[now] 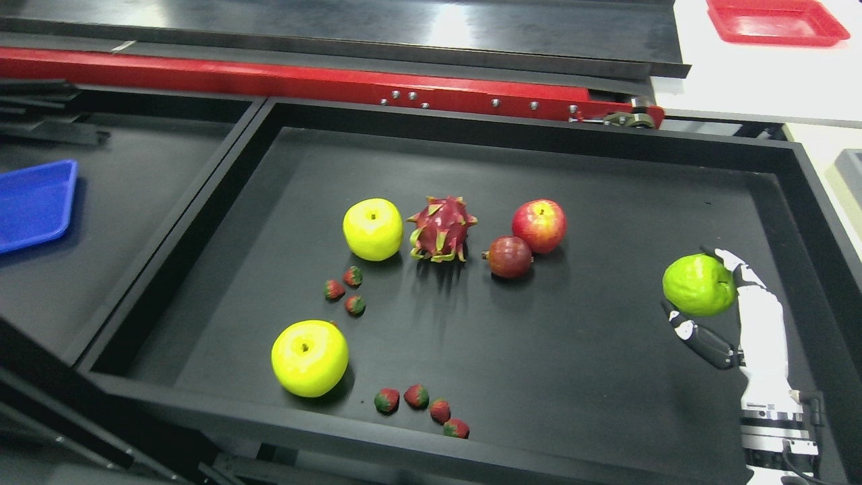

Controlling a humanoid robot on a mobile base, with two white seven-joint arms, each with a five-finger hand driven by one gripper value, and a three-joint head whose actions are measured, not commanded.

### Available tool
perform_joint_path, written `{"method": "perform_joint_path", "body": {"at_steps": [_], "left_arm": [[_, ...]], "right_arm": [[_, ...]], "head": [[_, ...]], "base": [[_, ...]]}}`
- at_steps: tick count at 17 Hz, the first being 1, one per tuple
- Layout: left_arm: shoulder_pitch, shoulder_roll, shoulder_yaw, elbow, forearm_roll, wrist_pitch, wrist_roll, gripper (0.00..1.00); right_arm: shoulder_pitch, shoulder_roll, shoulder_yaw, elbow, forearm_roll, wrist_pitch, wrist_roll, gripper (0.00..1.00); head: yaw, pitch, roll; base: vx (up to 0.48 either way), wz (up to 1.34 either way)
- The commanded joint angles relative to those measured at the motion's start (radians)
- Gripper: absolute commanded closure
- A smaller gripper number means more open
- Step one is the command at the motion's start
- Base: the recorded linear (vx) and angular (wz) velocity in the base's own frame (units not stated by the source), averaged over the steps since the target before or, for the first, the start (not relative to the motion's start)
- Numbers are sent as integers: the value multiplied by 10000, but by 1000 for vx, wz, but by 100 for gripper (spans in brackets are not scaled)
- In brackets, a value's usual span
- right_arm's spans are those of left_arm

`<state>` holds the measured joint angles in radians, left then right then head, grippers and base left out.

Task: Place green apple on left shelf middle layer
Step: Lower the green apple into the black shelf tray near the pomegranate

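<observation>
My right hand (707,296) comes in from the lower right and is shut on a green apple (698,285), held at the right side of the black tray (606,141). Its fingers (734,264) curl over the apple's far side and the thumb (700,340) sits below it. Two yellow-green apples lie in the tray: one at the middle (372,229) and one near the front left (310,358). The left arm is out of view. No shelf layers can be told apart here.
A dragon fruit (441,229), a red apple (539,225), a dark red fruit (510,256) and several small strawberries (421,403) lie in the tray. A blue tray (34,202) sits far left, a red tray (774,20) at top right, and a red bar (303,77) runs behind.
</observation>
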<state>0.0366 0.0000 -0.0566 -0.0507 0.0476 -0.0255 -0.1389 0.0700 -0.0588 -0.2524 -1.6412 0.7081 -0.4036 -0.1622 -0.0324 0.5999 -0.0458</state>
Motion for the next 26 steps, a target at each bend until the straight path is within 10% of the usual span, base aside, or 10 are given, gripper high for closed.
{"method": "perform_joint_path", "body": {"at_steps": [1,14,15,16,17,26], "left_arm": [[2,175,-1,0,0,10,-7,0],[2,175,-1,0,0,10,-7,0],[2,175,-1,0,0,-5,-7,0],[2,175,-1,0,0,-6,8,0],[2,175,-1,16,0,-6,-7,0],[2,175,-1,0,15,10,-7,0]], "right_arm": [[-284,-685,2701,227,479,109,991,100],[-2893,414,5715,2775,2062,1060,2157,98],[-2863,414,5700,2775,1970,1076,2280,92],[-2817,414,5639,2745,1757,1197,2312,57],[-2786,414,5501,2684,1360,1305,2312,1],[-2404,414,2435,1412,-1476,1260,2297,0]], "head": [[0,0,0],[0,-2,0],[0,-3,0],[0,-2,0],[0,-3,0],[0,-3,0]], "base": [[81,-283],[25,-61],[0,0],[0,0],[0,0],[0,0]]}}
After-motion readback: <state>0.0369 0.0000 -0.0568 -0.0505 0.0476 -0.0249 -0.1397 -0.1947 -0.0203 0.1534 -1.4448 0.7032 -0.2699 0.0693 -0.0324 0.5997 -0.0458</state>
